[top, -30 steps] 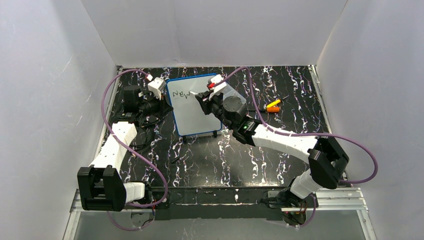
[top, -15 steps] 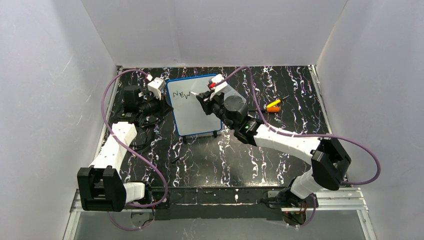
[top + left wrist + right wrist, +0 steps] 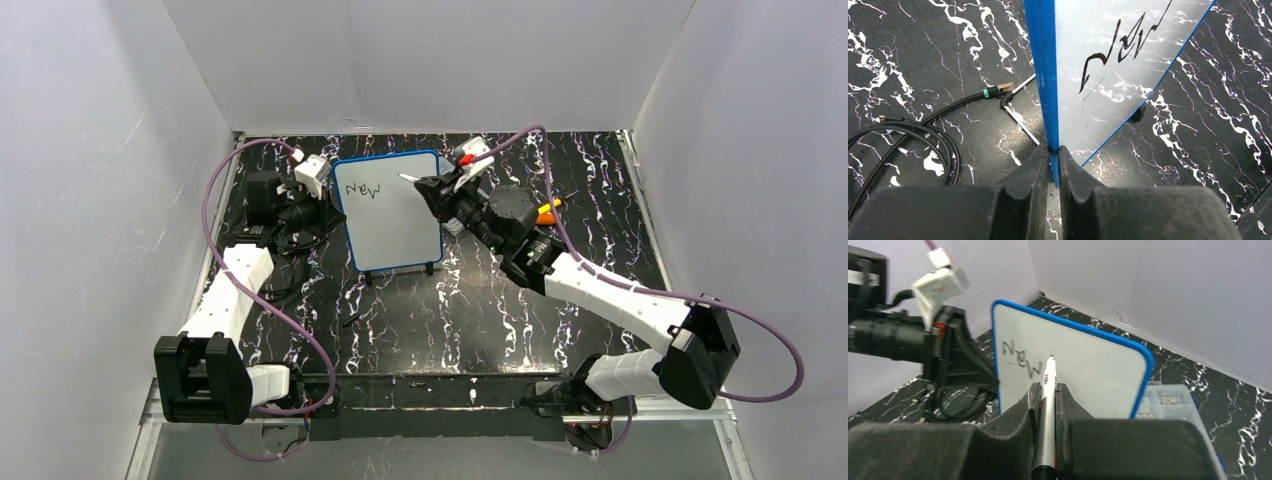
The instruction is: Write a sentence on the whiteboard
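The whiteboard [image 3: 392,225], white with a blue frame, stands tilted at the back of the table. The word "New" [image 3: 363,189] is written in black near its top left. My left gripper [image 3: 322,198] is shut on the board's left frame edge. In the left wrist view the fingers [image 3: 1030,172] pinch the blue frame [image 3: 1043,75]. My right gripper [image 3: 442,192] is shut on a silver-white marker [image 3: 1048,400]. The marker tip [image 3: 403,178] points at the board just right of "New" [image 3: 1021,360]. I cannot tell if the tip touches the board.
A clear plastic compartment box [image 3: 1168,405] lies behind the board's right edge. An orange and a yellow screwdriver lie at the back right. Black cables [image 3: 913,130] lie coiled on the table left of the board.
My right arm has moved a little to the right and up. The marker tip now sits right of the written word. The board and left gripper have not moved.
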Motion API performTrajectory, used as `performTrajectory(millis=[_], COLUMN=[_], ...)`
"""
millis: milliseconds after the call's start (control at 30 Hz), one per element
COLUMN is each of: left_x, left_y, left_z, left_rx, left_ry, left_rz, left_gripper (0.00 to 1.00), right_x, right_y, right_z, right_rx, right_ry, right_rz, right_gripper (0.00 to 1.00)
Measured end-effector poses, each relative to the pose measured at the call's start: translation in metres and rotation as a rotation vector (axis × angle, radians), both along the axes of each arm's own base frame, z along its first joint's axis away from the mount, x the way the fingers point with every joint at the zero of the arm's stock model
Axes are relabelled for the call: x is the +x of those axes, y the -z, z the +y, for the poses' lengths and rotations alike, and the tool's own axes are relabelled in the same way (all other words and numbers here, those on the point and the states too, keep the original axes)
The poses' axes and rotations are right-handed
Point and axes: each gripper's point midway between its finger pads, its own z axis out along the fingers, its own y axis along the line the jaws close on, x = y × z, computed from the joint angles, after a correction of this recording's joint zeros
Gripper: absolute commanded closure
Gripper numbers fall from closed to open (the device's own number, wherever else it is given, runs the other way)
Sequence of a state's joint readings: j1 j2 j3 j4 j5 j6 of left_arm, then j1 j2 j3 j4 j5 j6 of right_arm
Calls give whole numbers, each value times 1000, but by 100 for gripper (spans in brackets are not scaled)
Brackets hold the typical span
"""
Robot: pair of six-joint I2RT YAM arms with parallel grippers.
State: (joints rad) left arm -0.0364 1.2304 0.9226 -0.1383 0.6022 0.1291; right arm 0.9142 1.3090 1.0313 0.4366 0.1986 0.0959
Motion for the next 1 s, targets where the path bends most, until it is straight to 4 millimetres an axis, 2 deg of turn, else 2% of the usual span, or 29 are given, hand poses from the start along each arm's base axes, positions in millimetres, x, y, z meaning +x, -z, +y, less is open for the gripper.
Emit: performTrajectory(millis=[167,433,600,833,1000], left_x=[0,0,0,0,0], left_y=[0,0,0,0,0], left_z=[0,0,0,0,0], left_rx=[-1,-2,-5,-7,-7], left_ry=[0,-1,-3,-5,-5], left_rz=[0,2,5,6,6], left_gripper=[100,100,100,100,100], right_x=[21,11,1,-17,-21], right_y=[19,24,30,69,91], right_z=[-19,-9,9,51,67], right_rx=[-4,7,7,-48,-78], right_ry=[32,-51,-100,-158,-153], right_rz=[50,69,69,108,122], right_gripper=[99,99,99,99,99])
